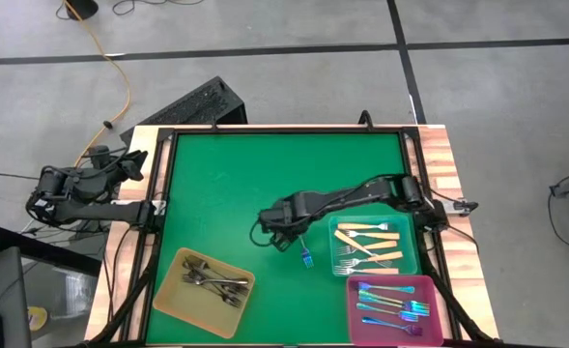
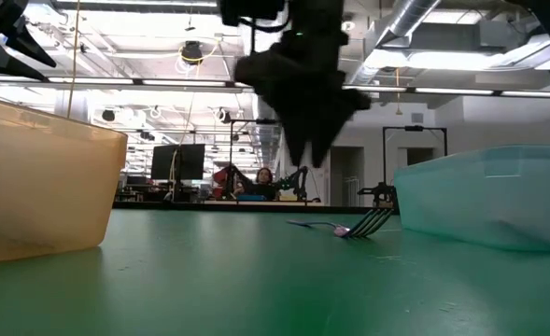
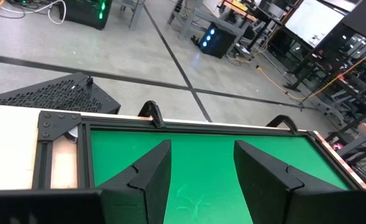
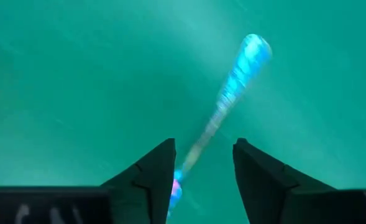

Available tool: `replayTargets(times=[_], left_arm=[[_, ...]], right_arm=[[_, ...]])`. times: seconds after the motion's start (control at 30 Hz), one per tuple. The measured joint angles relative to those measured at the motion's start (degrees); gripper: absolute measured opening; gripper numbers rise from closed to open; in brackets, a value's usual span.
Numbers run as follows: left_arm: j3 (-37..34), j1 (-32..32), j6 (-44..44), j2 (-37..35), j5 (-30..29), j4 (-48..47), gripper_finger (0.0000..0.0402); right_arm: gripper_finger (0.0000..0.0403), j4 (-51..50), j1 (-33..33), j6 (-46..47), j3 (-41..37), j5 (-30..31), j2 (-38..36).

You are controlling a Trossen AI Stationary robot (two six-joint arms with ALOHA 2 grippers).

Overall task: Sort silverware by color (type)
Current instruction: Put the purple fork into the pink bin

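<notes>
One iridescent blue-purple fork (image 1: 305, 257) lies flat on the green mat, left of the teal tray; it also shows in the low view (image 2: 357, 226). My right gripper (image 1: 289, 237) hangs open just above it, clear of the mat (image 2: 304, 161). In the right wrist view, the fork's handle (image 4: 232, 87) runs out from between the open fingers (image 4: 204, 149). My left gripper (image 1: 129, 166) waits open off the table's far-left corner (image 3: 201, 152). Dark-grey forks (image 1: 212, 279) lie in the yellow tray, cream-handled forks (image 1: 371, 242) in the teal tray, and iridescent forks (image 1: 392, 302) in the pink tray.
The yellow tray (image 1: 173, 295) sits near the table's front left. The teal tray (image 1: 412, 261) and pink tray (image 1: 437, 324) sit at the front right, close to the right arm. The middle and far part of the green mat (image 1: 265, 174) is bare. A black frame edges the mat.
</notes>
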Motion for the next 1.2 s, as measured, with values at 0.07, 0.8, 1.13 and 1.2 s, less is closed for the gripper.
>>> replayTargets(times=[0.07,0.8,1.13,1.2], left_arm=[[0.00,0.00,0.00,0.00,-0.02,0.00,0.0158],[0.00,-0.02,0.04,0.00,0.39,-0.01,0.0158],[0.00,-0.02,0.02,0.00,0.40,-0.01,0.0158],[0.00,-0.02,0.02,0.00,0.40,-0.01,0.0158]], right_arm=[[0.0187,-1.65,0.59,2.55,-0.61,-0.11,0.71],[0.0270,8.46,0.93,7.03,-11.56,-9.63,1.71],[0.0217,10.65,0.52,7.60,-14.48,-12.67,1.43],[0.0182,10.74,0.14,7.62,-14.52,-12.76,1.43]])
